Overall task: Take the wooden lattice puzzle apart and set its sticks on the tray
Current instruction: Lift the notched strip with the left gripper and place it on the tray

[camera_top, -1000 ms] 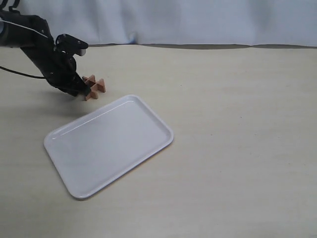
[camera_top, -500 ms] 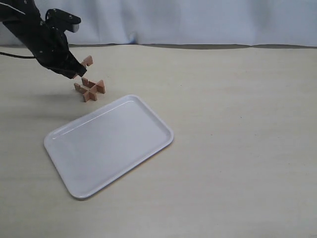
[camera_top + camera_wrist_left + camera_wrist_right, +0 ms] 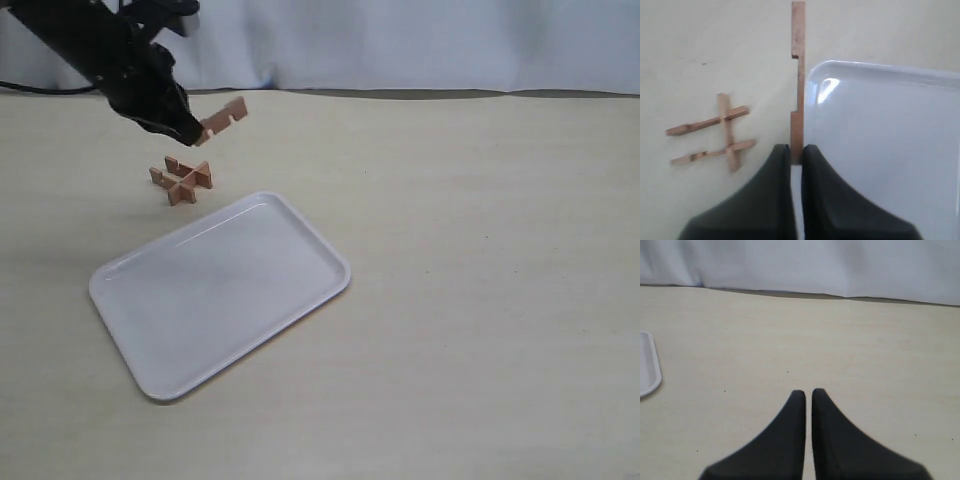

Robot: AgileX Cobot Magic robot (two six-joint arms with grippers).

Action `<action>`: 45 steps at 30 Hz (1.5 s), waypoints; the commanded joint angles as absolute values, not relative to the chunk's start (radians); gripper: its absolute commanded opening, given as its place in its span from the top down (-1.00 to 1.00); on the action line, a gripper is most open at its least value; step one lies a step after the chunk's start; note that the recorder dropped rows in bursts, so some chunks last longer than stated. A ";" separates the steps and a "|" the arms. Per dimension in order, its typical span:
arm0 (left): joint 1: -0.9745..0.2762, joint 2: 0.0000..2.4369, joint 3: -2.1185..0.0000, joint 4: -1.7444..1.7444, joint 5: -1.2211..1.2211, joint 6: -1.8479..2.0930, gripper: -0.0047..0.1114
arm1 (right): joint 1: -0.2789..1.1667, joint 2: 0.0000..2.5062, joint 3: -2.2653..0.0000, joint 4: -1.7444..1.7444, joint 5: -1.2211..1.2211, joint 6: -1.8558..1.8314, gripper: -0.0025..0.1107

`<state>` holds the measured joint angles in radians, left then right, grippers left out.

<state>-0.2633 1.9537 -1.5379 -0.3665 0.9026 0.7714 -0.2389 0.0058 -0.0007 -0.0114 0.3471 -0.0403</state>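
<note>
On my exterior view the left gripper [image 3: 197, 130] sits in the upper left of the frame, raised off the table [image 3: 480, 300]. Its jaws are pinched almost together, parted only by the thickness of the one stick [image 3: 225, 115] clamped between them. That stick juts out from the fingertips toward the right and a little upward, hanging in the air and touching nothing but the claw.

My left wrist view shows the grip closely. The black fingers [image 3: 782, 165] squeeze one end of the stick [image 3: 798, 75] flat between them, and the rest of it runs straight out with its notched edge showing.

What is left of the wooden lattice puzzle [image 3: 182, 180] lies on the table just below the claw in the exterior frame, between it and the upper edge of the tray [image 3: 330, 290]. It is near the rim but apart from it. In the wrist view it reads as two parallel sticks with one crossing them [image 3: 715, 132].

The right gripper [image 3: 808, 392] shows only on its own camera. Its fingers are drawn together to a thin slit, gripping nothing, over the table.
</note>
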 commanded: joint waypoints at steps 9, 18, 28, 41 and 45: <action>-0.521 1.950 -1.536 -0.371 0.943 0.792 0.92 | -0.243 0.000 0.000 -0.012 0.345 -0.038 0.88; -0.523 1.991 -1.536 -0.380 0.997 0.792 0.92 | -0.243 0.000 0.000 -0.012 0.345 -0.038 0.88; -0.523 2.014 -1.536 -0.378 0.992 0.779 0.54 | -0.243 0.000 0.000 -0.012 0.345 -0.038 0.88; -0.523 1.951 -1.591 -0.193 0.994 0.682 0.06 | -0.243 0.000 0.000 -0.012 0.345 -0.038 0.88; -0.523 1.889 -1.645 0.011 0.936 0.530 0.06 | -0.243 0.000 0.000 -0.012 0.345 -0.038 0.88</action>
<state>-0.5221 1.9371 -1.6114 -0.1213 0.9768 0.6334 -0.2389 0.0058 -0.0007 -0.0114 0.3489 -0.0403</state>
